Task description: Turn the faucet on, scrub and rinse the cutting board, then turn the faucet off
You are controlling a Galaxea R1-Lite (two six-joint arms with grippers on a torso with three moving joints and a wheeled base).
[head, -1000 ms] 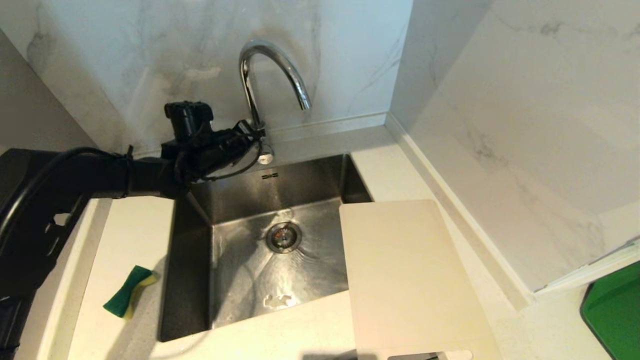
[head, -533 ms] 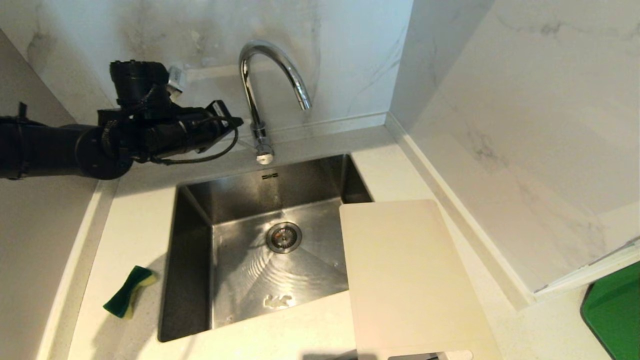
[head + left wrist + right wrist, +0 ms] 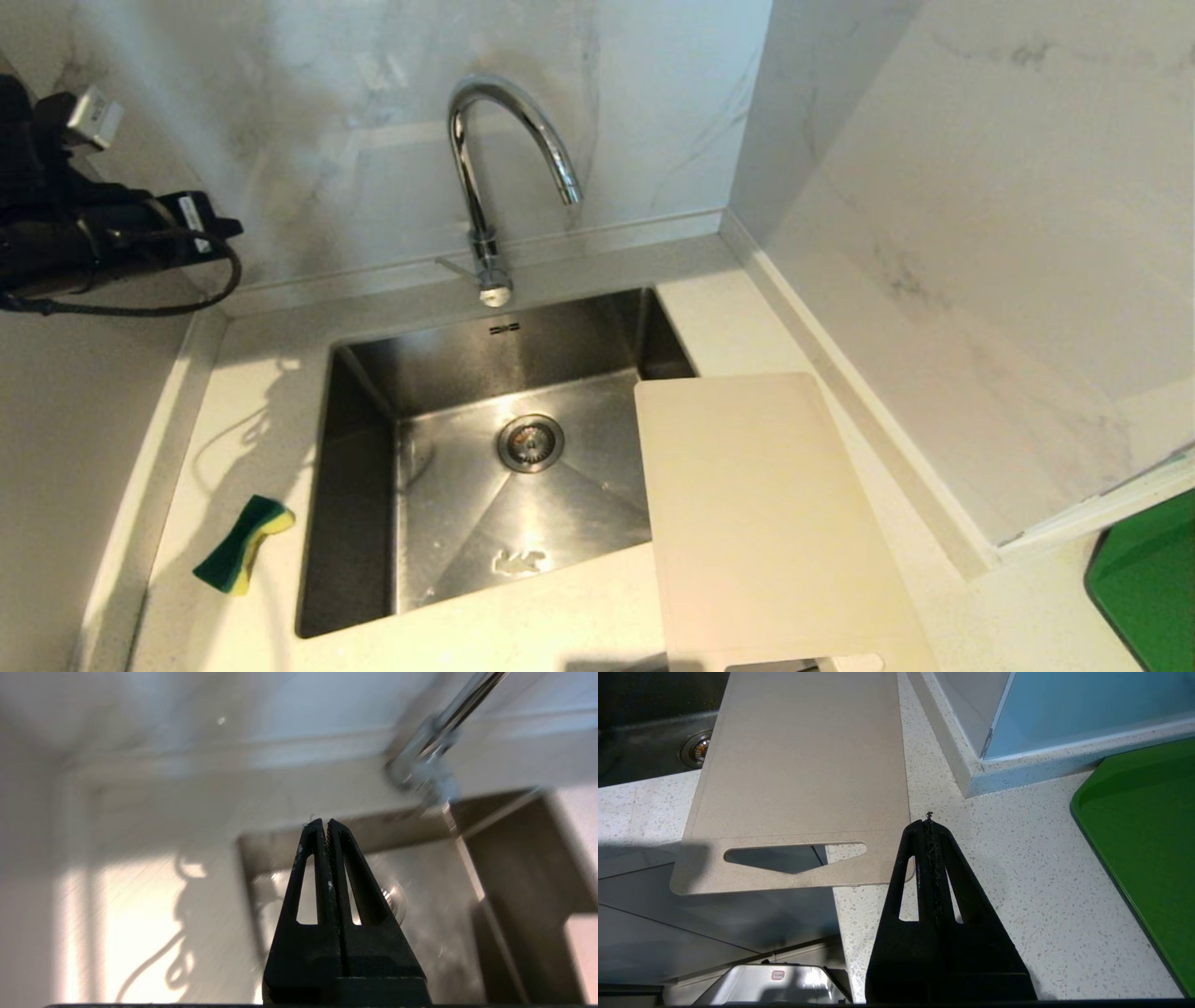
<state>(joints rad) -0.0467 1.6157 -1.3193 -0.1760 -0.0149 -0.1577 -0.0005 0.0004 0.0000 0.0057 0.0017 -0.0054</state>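
Note:
The chrome faucet [image 3: 485,159] stands behind the steel sink [image 3: 560,331], its thin lever [image 3: 457,268] pointing left; no stream shows at the spout. The cream cutting board [image 3: 756,513] lies flat on the counter, its left edge over the sink's right side. My left gripper [image 3: 229,227] is shut and empty at the far left, well clear of the faucet [image 3: 434,742]; in the wrist view its tips [image 3: 325,821] press together. My right gripper [image 3: 928,823] is shut and empty, just off the corner of the cutting board [image 3: 803,774] by its slot handle [image 3: 794,854].
A green and yellow sponge [image 3: 241,543] lies on the counter left of the sink. A bright green tray [image 3: 1144,579] sits at the far right, also in the right wrist view [image 3: 1148,826]. Marble walls close in behind and on the right. The drain [image 3: 529,441] is uncovered.
My left arm has drawn back from the faucet's base, up and to the left edge of the head view. The ripples of water in the sink have died down.

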